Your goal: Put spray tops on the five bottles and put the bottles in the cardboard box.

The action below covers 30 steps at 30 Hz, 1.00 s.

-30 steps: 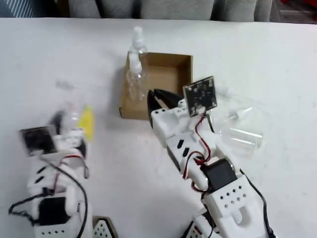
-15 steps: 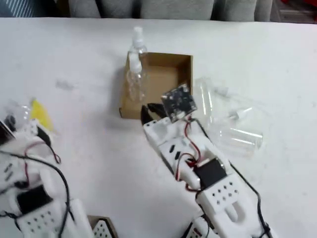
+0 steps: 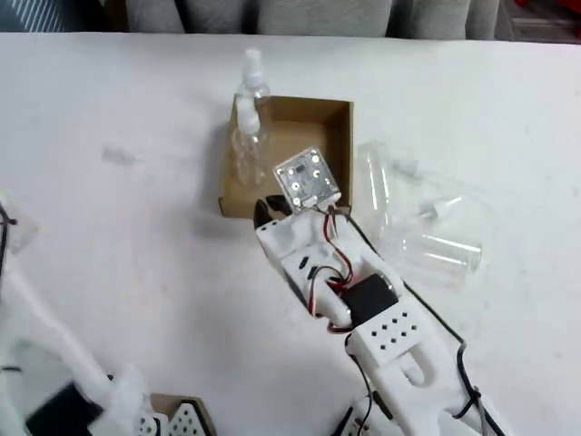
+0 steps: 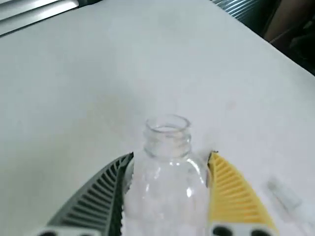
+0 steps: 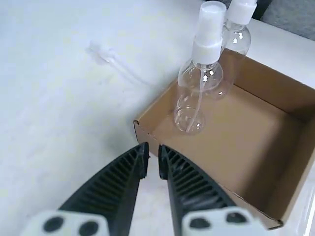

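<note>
Table (image 3: 136,91) carried the cardboard box (image 3: 313,127) at 12 o'clock; left tool (image 4: 171,157) clenched an uncapped bottle (image 4: 167,132), best held upright; right tool (image 5: 152,153) was closed, empty.

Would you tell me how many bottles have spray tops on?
2: the nearer bottle stands inside the cardboard box near a corner; the farther bottle stands just beyond it, by the box's wall. Others may be hidden.

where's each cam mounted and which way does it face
High view: fixed above the table, facing down on cardboard box, left arm, right arm.
Left wrist view: on that arm, along its fingers, shut on an uncapped bottle.
Right wrist view: on that arm, over its black fingers toward the box.
Shared: high and right wrist both show box and two capped bottles.
</note>
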Each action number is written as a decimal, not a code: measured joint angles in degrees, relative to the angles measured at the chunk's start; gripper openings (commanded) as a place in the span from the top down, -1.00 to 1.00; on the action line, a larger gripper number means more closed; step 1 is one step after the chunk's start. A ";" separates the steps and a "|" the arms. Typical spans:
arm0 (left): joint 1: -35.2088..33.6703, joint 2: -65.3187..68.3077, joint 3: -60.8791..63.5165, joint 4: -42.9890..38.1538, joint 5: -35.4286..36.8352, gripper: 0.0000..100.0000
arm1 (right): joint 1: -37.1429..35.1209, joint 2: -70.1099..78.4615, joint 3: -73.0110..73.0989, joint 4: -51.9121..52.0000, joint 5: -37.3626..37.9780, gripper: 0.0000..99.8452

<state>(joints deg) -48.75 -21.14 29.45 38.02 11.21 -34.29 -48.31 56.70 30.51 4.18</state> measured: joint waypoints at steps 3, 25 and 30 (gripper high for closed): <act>-0.88 5.36 -3.34 0.00 0.00 0.96 | 0.00 0.00 0.00 0.00 0.79 0.97; -2.90 22.86 -21.19 2.37 0.00 0.96 | -13.19 49.93 -30.86 -1.23 24.88 0.96; -2.90 22.95 -21.36 2.37 0.00 0.96 | -13.71 66.20 -45.89 -1.23 28.57 0.96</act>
<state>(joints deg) -51.65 1.80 8.09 40.40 11.21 -48.00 17.89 10.81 29.27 32.75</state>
